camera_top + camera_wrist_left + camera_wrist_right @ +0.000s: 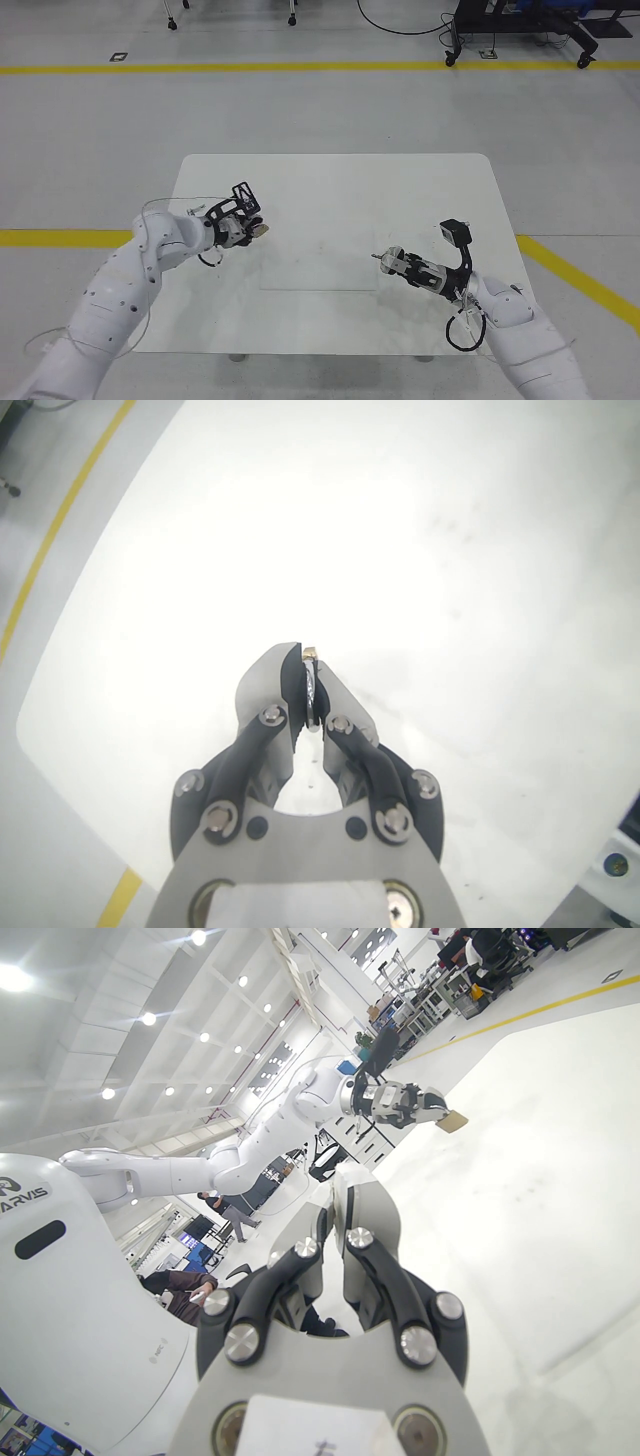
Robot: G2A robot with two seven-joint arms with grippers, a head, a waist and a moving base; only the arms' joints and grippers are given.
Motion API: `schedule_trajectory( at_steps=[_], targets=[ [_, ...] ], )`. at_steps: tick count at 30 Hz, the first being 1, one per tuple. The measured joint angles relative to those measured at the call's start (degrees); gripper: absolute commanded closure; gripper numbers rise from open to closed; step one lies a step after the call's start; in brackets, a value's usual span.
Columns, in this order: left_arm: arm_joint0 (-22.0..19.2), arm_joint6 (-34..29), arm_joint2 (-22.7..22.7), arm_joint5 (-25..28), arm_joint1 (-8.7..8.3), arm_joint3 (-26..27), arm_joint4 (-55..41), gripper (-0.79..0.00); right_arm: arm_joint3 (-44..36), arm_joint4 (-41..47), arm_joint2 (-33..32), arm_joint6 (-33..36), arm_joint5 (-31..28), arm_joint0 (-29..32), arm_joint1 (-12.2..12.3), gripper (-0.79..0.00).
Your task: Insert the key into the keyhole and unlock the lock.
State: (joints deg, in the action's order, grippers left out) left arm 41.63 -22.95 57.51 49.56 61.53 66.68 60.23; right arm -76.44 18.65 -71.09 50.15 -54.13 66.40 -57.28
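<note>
Work surface: a white table with rounded corners, standing on a pale grey floor. A faint rectangular outline is marked near its middle. In the left wrist view the table top shows a few small dark specks.

Room: yellow floor lines run past the far side of the table and out from both of its ends. A black wheeled cart and a loose black cable lie beyond the far line. The right wrist view shows a high white ceiling with rows of round lamps and benches and racks along the far wall.

Left gripper: held above the left part of the table. Its fingers are clamped together on the silver shackle of the lock. The brass body of the lock projects beyond the fingertips, clear of the table.

Right gripper: held above the right part of the table, well apart from the left gripper and pointing toward it. Its fingers are pressed together. In the top view a thin tip, the key, projects from between them; the right wrist view does not show it clearly.

Key and lock are apart, with bare table top between them
</note>
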Motion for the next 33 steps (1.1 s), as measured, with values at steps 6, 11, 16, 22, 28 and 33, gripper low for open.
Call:
schedule_trajectory(
  at_steps=[6, 11, 16, 22, 28, 33],
  targets=[
    [3.7, -2.8, 0.1, 8.5, -2.68, 7.9, -21.3, 0.000, 0.0, 0.0, 0.0, 0.0, 0.0, 0.0, 0.0, 0.000],
    [3.8, -5.9, 0.1, 6.9, -3.86, 9.7, -30.1, 0.000, 0.0, 0.0, 0.0, 0.0, 0.0, 0.0, 0.0, 0.000],
    [3.1, -7.2, -0.5, 3.3, -3.65, 10.2, -30.7, 0.000, 0.0, 0.0, 0.0, 0.0, 0.0, 0.0, 0.0, 0.000],
    [4.6, -4.7, 0.1, 2.8, -3.67, 11.1, -30.0, 0.000, -1.4, -1.3, 0.3, -1.3, 1.5, 0.5, -0.1, 0.000],
    [4.6, -2.5, -1.7, 3.6, -2.70, 7.4, -51.9, 0.000, -4.3, -6.5, 2.6, -3.3, 4.3, 0.5, -0.6, 0.000],
    [-0.7, -8.9, -7.6, -1.1, -0.27, 2.4, -76.2, 0.000, -5.2, -10.2, 5.7, -4.9, 5.9, -0.7, -1.3, 0.000]
  ],
)
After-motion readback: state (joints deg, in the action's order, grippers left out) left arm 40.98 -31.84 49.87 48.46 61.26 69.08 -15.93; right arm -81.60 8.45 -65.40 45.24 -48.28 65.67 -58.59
